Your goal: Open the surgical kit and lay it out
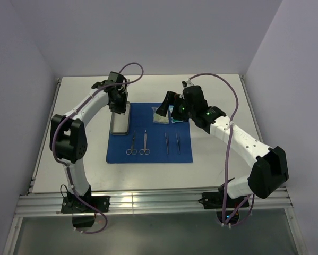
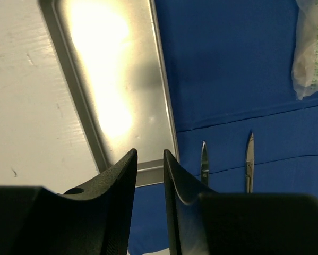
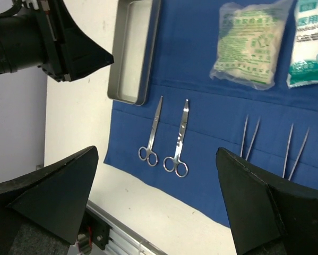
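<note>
The royal-blue cloth [image 1: 148,139] lies spread flat, and the steel tray [image 1: 120,121] rests on its left edge. Two scissors [image 1: 132,144] [image 1: 145,143] and two tweezers [image 1: 167,142] [image 1: 177,141] lie in a row on the cloth. Two packets [image 3: 249,42] [image 3: 310,42] sit at its far side. My left gripper [image 2: 149,156] hovers over the tray's [image 2: 116,79] near end, jaws a narrow gap apart and empty. My right gripper [image 3: 157,153] hangs wide open above the cloth [image 3: 212,111], holding nothing; the scissors [image 3: 151,135] show between its fingers.
The white table [image 1: 68,133] surrounds the cloth, with raised rails along its left and right sides and an aluminium frame at the near edge [image 1: 148,201]. The left gripper's body [image 3: 68,48] shows at the right wrist view's top left, beside the tray [image 3: 116,79].
</note>
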`<move>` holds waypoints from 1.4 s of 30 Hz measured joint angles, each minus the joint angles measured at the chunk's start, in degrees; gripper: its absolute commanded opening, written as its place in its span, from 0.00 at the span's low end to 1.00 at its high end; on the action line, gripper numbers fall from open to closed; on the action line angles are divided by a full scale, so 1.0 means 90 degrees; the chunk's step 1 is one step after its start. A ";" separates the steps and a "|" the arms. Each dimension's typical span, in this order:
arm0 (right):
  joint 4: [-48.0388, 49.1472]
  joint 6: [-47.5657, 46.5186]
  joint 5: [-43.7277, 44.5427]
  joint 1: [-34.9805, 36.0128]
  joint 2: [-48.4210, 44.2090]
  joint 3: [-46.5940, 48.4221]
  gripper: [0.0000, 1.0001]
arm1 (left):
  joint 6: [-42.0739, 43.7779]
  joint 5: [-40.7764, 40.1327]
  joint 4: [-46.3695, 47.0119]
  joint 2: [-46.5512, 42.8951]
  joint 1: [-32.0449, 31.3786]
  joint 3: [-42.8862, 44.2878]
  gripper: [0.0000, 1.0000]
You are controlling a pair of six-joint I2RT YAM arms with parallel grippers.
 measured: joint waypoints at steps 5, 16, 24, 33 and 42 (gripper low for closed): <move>-0.0112 0.0044 -0.0005 -0.0095 0.0002 -0.0073 1.00 | -0.0066 0.0180 -0.0010 0.0328 -0.0010 0.0299 0.29; -0.0138 0.0095 -0.0083 -0.0209 0.0049 -0.0087 1.00 | -0.0182 0.0389 -0.0053 0.1158 -0.0051 0.0850 0.39; -0.0138 0.0117 -0.0168 -0.0250 0.0051 -0.0095 1.00 | -0.0301 0.0301 -0.0102 0.1693 -0.0068 0.1141 0.37; -0.0134 0.0138 -0.0226 -0.0287 0.0051 -0.0158 1.00 | -0.0338 0.0214 -0.0204 0.1991 -0.0090 0.1141 0.25; -0.0134 0.0141 -0.0248 -0.0313 0.0053 -0.0189 1.00 | -0.0415 0.0063 -0.0284 0.2004 -0.0104 0.1151 0.00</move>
